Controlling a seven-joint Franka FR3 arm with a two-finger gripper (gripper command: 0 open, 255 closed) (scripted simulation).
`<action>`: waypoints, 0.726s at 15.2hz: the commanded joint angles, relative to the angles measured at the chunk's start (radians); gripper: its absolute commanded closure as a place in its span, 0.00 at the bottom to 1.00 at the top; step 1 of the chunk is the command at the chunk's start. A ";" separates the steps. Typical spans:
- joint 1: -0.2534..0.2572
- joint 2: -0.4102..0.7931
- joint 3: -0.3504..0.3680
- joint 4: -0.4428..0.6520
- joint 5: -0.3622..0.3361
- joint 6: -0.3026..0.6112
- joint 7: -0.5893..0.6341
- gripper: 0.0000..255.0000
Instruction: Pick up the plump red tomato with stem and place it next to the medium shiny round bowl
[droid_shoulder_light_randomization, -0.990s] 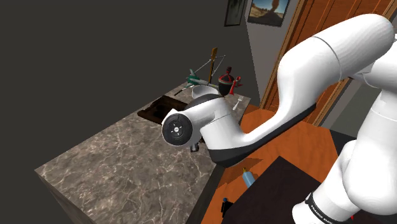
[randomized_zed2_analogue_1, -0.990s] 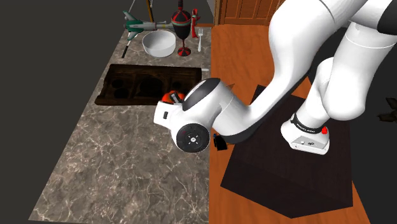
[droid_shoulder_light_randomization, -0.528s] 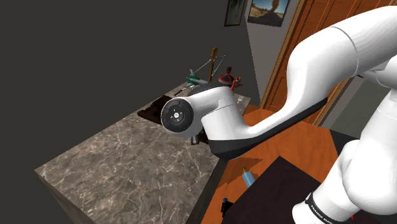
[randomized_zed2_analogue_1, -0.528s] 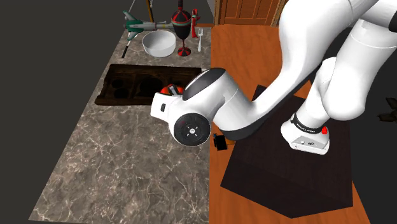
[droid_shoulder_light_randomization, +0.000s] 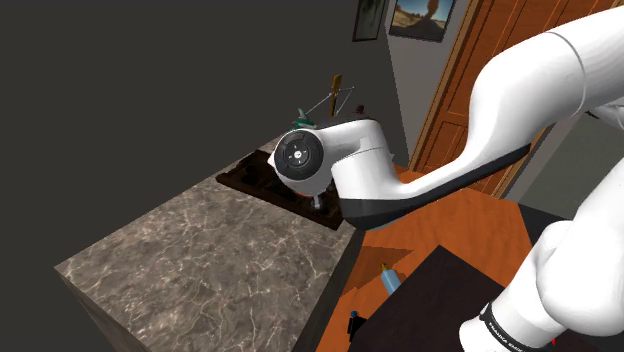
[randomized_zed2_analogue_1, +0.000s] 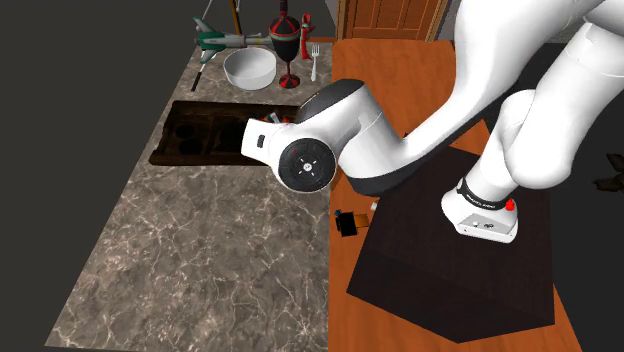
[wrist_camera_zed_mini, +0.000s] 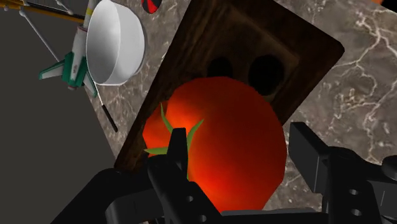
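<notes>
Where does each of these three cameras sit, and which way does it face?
Shoulder view: beside the stand, looking down across the marble counter toward the sink; the white arm crosses it.
Second exterior view: higher up, facing much the same way, steeply down on counter and stand; the arm bends across it.
Wrist view: on the hand, looking along the gripper, which clasps the tomato above the sink; black fingers show.
Shared: the white bowl, in the second exterior and wrist views.

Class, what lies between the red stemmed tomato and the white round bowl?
Wrist view: brown recessed sink's rim and marbled counter strip separate tomato and bowl.
</notes>
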 joint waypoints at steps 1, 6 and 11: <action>-0.028 -0.035 -0.027 -0.037 -0.005 0.050 -0.030 1.00; -0.098 -0.103 -0.106 -0.120 -0.038 0.178 -0.097 1.00; -0.167 -0.137 -0.189 -0.170 -0.089 0.297 -0.159 1.00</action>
